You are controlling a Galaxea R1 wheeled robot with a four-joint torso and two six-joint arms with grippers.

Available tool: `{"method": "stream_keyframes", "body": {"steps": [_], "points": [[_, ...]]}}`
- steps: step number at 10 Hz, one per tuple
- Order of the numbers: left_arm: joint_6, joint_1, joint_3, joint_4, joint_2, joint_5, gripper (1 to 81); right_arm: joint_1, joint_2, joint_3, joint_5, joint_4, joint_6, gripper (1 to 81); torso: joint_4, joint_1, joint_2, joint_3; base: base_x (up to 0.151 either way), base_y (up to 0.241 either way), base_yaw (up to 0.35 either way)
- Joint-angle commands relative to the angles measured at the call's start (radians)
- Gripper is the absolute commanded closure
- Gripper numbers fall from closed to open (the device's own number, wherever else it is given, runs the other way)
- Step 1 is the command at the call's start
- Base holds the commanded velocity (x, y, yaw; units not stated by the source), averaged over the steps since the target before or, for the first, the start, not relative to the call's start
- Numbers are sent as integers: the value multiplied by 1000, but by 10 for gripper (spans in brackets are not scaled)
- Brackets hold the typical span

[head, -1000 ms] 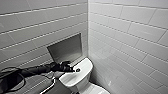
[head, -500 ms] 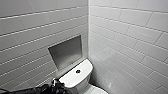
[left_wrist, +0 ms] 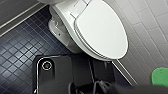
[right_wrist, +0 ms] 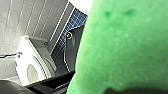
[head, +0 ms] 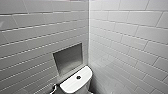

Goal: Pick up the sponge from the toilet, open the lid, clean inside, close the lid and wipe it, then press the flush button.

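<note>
The white toilet (left_wrist: 62,27) stands with its glossy oval lid (left_wrist: 100,30) down, seen from above in the left wrist view. The flat tank top (head: 75,81) carries the small dark flush button (head: 78,77) at its middle. The bright green sponge (right_wrist: 125,50) looms very close in the right wrist view, with my right gripper shut on it. A corner of the same sponge (left_wrist: 160,76) shows beside the bowl. My left gripper (left_wrist: 96,88) hangs shut above the floor in front of the bowl, holding nothing. The toilet (right_wrist: 32,67) also appears farther off past the sponge.
Grey tiled walls meet in a corner behind the tank, with a recessed niche (head: 68,59) above it. A pale pipe fitting (head: 53,87) sits beside the tank. The floor (left_wrist: 17,50) is dark blue small tile, and a wall runs close along the bowl's side.
The head camera has tilted upward, so the niche and tank sit lower in the picture. My left arm, which reached toward the tank a second ago, has drawn back and down.
</note>
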Motion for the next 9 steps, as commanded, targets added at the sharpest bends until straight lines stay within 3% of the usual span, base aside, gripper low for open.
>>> {"method": "stream_keyframes", "body": {"steps": [1,2,3,8,9], "points": [[5,120,-152,161,105,-123,811,23,-10,-7,-56,-15,-1,811,0,0,0,51,0,0,0],[5,154,-226,169,153,-138,811,16,1,-27,-55,-15,-1,811,0,0,0,72,0,0,0],[5,183,-298,181,200,-152,811,12,10,-42,-55,-16,-1,811,0,-1,-1,44,0,0,0],[5,305,-592,181,366,-253,811,6,58,-111,-56,-16,-3,811,0,-3,-3,65,0,0,0],[5,322,-654,181,401,-265,811,6,67,-127,-56,-16,-4,811,0,-3,-3,89,0,0,0]]}}
